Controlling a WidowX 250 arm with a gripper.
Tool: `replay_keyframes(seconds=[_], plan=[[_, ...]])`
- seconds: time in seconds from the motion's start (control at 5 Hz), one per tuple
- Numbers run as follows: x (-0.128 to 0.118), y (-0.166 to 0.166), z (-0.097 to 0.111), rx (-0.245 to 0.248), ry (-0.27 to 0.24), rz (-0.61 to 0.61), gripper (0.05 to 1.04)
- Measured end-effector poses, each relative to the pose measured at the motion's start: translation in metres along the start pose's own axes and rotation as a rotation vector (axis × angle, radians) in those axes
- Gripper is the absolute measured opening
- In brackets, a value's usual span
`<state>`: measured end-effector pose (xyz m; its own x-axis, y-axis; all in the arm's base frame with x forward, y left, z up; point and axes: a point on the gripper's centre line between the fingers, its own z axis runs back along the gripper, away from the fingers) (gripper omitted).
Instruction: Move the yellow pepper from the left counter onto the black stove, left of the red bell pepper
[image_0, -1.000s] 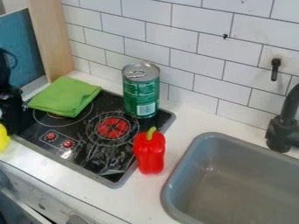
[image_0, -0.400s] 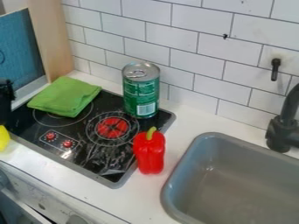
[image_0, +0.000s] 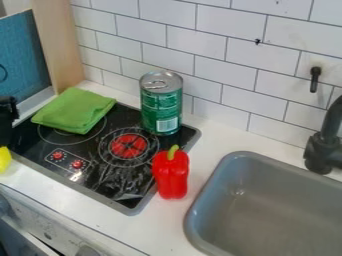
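At left, with gripper (image_0: 6, 127) by yellow object (image_0: 4, 160), cannot tell if clenched or released; seemingly underway, without visible completion.

At the left edge, the gripper (image_0: 6, 120) is black all over. Its upper part has an uneven, stepped outline that juts a little to the right, with faint grey highlights near the top. Lower down it is slightly narrower, dark and plainer along its right side. Finer details are too small to tell.
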<state>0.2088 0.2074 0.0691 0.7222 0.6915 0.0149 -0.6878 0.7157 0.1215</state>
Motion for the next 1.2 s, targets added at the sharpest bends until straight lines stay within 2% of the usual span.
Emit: replay_keyframes(seconds=[0.4, 0.6, 1.0, 1.2], plan=[[0.002, -0.01, -0.025, -0.039, 0.007, 0.014, 1.001], [-0.001, -0.009, -0.038, 0.011, 0.042, 0.012, 1.001], [-0.004, -0.008, -0.038, 0.039, 0.06, -0.016, 0.823], [-0.007, -0.009, -0.021, 0.021, 0.017, -0.03, 0.822]])
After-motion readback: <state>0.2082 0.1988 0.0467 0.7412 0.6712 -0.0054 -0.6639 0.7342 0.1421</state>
